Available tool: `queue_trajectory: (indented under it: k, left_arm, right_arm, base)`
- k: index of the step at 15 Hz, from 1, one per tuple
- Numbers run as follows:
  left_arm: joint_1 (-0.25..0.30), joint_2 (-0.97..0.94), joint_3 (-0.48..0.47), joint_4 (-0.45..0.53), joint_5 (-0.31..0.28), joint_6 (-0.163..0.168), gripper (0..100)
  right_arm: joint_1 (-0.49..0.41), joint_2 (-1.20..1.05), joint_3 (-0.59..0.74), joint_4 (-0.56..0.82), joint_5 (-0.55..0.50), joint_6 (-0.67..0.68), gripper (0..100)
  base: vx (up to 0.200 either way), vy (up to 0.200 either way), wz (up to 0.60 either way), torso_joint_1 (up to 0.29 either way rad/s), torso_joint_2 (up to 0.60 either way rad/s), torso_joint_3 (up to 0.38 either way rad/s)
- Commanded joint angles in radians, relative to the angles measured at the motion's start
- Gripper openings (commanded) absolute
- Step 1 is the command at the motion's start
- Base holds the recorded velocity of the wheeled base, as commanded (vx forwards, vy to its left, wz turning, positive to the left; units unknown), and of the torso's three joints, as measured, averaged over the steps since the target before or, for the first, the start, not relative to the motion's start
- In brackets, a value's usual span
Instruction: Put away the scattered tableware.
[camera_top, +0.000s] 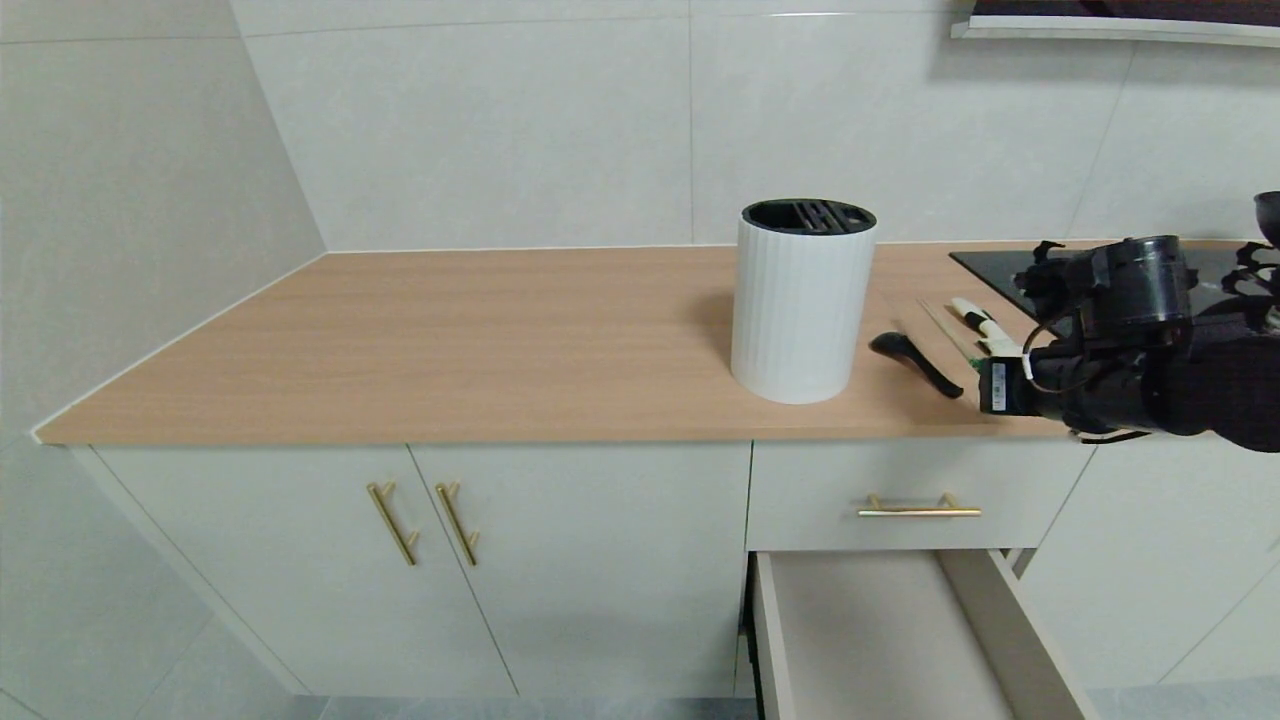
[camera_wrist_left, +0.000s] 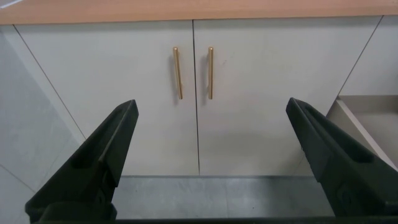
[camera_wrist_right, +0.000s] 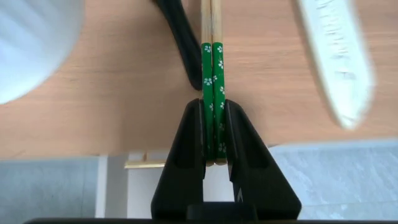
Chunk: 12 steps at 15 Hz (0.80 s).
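Right gripper (camera_wrist_right: 213, 107) has its jaws narrow, pinched on the green, flower-printed ends of the chopsticks (camera_wrist_right: 212, 59), both sticks side by side. They lie along the counter (camera_top: 450, 340) at the right of the head frame, between the spoon (camera_top: 915, 360) and the knife (camera_top: 975, 318), with the spoon just beside them.

An open drawer (camera_top: 880, 640) sits at lower right under the counter. The white holder (camera_top: 800, 310), with a black slotted top, stands right of centre, near the spoon. Left gripper (camera_wrist_left: 211, 106) hangs low before the cabinet doors, jaws wide, holding nothing.

The step in hand looks like lifting the chopsticks off to store them. The grip is at the very ends, so the long free part will want to droop or scissor. Squeeze firmly and raise them straight up, so they do not drag on the spoon. For the holder, turn them upright before lowering them into a slot. For the drawer, lower them level.

No writing is readable. A small white label by the right wrist is too small to make out.
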Motion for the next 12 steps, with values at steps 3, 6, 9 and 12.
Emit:
queue_trajectory:
  k: [3,6,9,12]
  left_arm:
    - [0.0,0.001,0.0,0.0,0.0,0.0,100]
    - [0.0,0.001,0.0,0.0,0.0,0.0,100]
    - [0.0,0.001,0.0,0.0,0.0,-0.002,100]
    - [0.0,0.001,0.0,0.0,0.0,0.0,100]
  right_arm:
    - [0.038,-0.275,0.172,0.073,0.001,0.007,0]
    - [0.051,-0.392,0.175,0.254,0.03,0.034,0]
    - [0.051,-0.504,0.19,0.433,0.239,0.033,0]
    - [0.061,-0.556,0.21,0.454,0.28,0.024,0]
  base:
    - [0.0,0.0,0.0,0.0,0.0,0.0]
    - [0.0,0.0,0.0,0.0,0.0,0.0]
    - [0.0,0.0,0.0,0.0,0.0,0.0]
    - [0.0,0.0,0.0,0.0,0.0,0.0]
